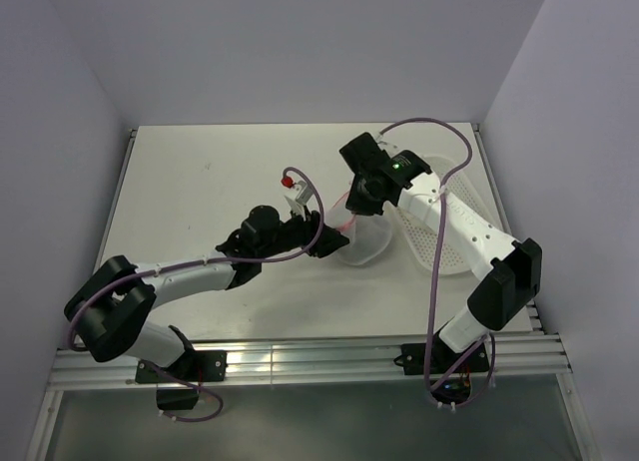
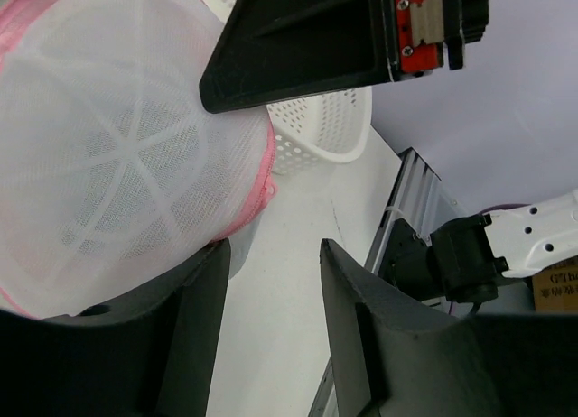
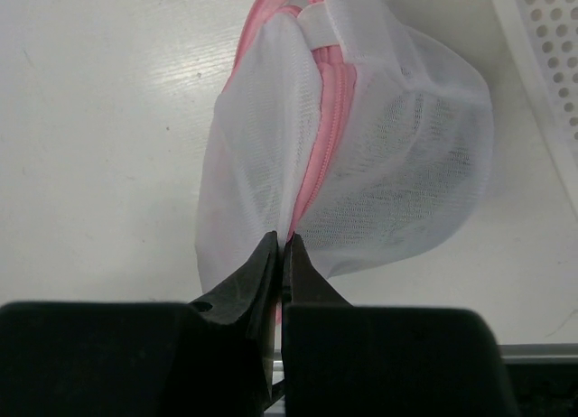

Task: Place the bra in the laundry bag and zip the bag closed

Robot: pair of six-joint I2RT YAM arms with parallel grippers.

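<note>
Right wrist view: your right gripper (image 3: 282,254) is pinching the laundry bag (image 3: 406,146) by its pink trim (image 3: 323,155), mid-frame. The mesh looks floppy and light, so hold the trim. Left gripper (image 2: 271,295) gapes beside it; no bra visible.

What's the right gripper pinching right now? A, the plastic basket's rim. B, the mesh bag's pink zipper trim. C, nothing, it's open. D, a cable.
B: the right gripper is shut on the laundry bag at its pink zipper trim.
</note>
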